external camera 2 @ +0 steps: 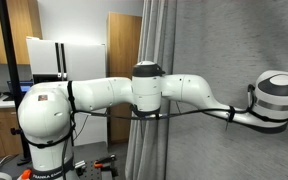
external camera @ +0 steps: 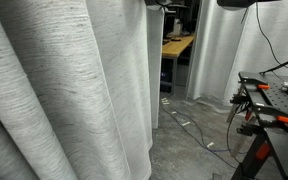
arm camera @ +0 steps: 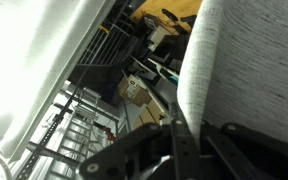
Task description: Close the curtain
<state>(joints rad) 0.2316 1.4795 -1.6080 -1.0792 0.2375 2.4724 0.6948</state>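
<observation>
gripper [arm camera: 181,138] shows dark at the wrist view's bottom, with the curtain [arm camera: 234,70] reaching its fingers; whether it grips, i cannot tell. the arm [external camera 2: 104,92] stretches across the folds.

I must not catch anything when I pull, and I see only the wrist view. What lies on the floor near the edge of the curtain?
Observer: Cables lie on the grey floor, just past the curtain.
Operator: Does any furniture stand close?
Observer: A black workbench with orange-handled clamps stands across the gap from it.
Operator: How is the arm placed?
Observer: The arm stretches out almost level in front of the curtain.
</observation>
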